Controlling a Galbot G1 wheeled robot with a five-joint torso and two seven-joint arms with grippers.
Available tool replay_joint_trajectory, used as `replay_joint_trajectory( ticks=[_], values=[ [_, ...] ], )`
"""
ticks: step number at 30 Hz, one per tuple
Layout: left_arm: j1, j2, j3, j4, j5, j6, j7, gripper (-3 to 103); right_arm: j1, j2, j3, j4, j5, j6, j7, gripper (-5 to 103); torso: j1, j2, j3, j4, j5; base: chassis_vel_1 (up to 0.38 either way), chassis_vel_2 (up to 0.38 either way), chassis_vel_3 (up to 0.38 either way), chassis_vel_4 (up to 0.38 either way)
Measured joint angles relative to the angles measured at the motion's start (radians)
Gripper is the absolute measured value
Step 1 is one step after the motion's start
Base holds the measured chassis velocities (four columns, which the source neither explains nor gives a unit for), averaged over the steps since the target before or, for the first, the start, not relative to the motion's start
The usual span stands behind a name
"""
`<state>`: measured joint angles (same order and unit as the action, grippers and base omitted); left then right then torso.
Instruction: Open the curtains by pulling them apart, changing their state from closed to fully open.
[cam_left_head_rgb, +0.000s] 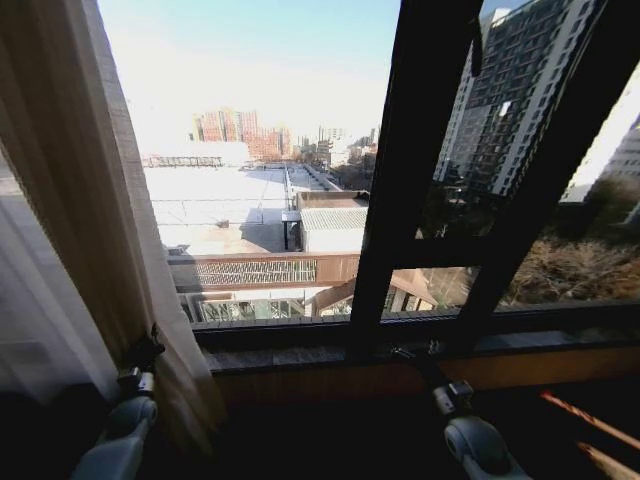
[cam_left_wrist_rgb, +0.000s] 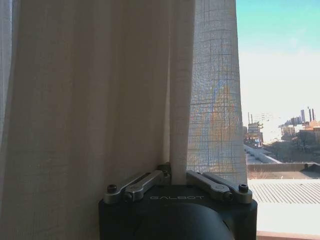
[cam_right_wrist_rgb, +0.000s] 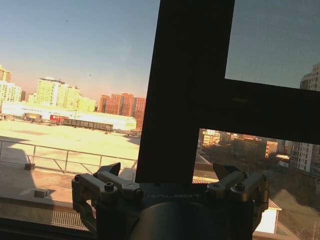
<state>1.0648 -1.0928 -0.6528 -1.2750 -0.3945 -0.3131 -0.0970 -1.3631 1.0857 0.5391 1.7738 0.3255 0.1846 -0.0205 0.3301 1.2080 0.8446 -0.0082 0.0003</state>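
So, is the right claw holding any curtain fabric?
No, the right claw stands open before the black window frame, with no fabric between its fingers.

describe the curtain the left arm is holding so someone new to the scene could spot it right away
Start at the big window with black frame bars. At its left edge hangs the curtain, bunched into vertical folds. It is the only sheer cream fabric there, and the left gripper is shut on a fold near the sill.

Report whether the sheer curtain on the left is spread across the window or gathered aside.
Gathered aside: the curtain hangs bunched at the left edge, its folds pinched in the left pincer, with the window glass uncovered.
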Motion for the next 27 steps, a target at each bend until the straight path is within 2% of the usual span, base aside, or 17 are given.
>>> replay_joint_trajectory(
  ticks=[27],
  values=[
    [-0.021,-0.004,0.014,0.017,-0.001,-0.008,0.006,0,0.000,0.000,0.000,0.000,0.000,0.000,0.000,100,-0.001,0.000,0.000,0.0001,-0.0002,0.024,0.029,-0.021,-0.027]
  ],
)
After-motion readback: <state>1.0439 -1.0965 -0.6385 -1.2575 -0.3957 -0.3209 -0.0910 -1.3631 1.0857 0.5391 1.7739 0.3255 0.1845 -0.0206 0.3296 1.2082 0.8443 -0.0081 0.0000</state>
